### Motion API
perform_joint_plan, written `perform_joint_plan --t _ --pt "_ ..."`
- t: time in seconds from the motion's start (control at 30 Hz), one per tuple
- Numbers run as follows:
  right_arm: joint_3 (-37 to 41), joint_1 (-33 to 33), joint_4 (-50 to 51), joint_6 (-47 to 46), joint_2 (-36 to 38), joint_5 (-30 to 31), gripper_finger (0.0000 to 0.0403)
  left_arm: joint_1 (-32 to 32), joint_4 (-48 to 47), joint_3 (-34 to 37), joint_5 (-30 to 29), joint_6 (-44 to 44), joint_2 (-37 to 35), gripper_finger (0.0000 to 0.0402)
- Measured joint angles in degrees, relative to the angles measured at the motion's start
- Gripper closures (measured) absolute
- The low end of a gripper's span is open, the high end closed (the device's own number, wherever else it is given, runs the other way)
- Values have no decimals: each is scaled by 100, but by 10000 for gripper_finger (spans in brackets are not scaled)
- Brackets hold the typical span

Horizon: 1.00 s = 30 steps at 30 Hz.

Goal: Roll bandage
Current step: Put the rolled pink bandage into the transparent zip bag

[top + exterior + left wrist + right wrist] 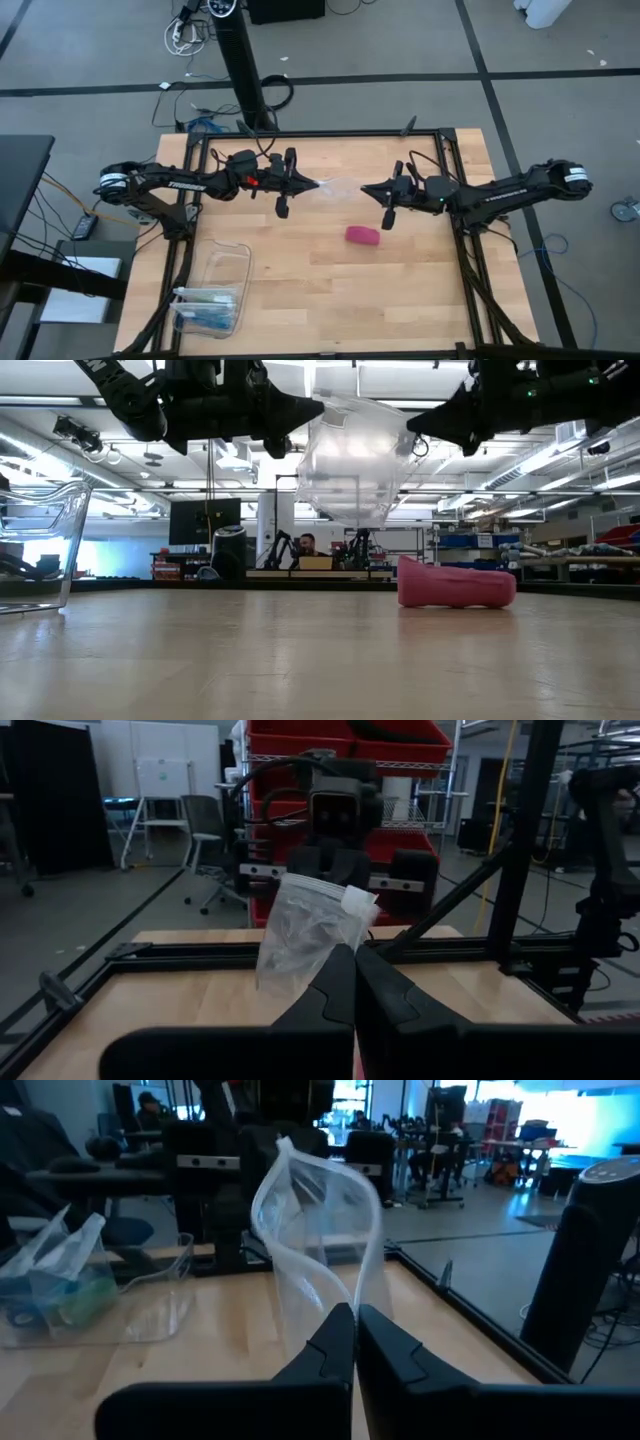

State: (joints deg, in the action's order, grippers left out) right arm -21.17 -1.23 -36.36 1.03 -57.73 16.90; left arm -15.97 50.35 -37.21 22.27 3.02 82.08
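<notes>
The clear plastic bag (340, 187) is being pinched by the left gripper (316, 184) and right gripper (364, 188); the rolled bandage (363, 235) is lying below, so the mouth should be spread evenly.

Both arms: matte black segmented links, white bands near outer joints. Left arm (170, 184) has white lettering, a red patch near the wrist. Right arm (500, 190): small green light, black cabling.
</notes>
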Motion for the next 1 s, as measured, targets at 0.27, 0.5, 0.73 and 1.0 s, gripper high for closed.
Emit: perform_joint_plan --t 0.27,0.5,0.73,1.0 --pt "-864 157 373 286 -597 -652 401 29 -13 0 -212 27 0 401" --pt "-1993 410 1377 592 -1385 -1002 402 119 -52 -17 -369 15 0 401" --pt "-2942 547 2005 833 -2136 -1420 402 174 -127 -19 -526 6 0 401" --pt "-3363 566 2059 973 -2578 -1589 403 177 -212 -28 -772 -48 35 401"
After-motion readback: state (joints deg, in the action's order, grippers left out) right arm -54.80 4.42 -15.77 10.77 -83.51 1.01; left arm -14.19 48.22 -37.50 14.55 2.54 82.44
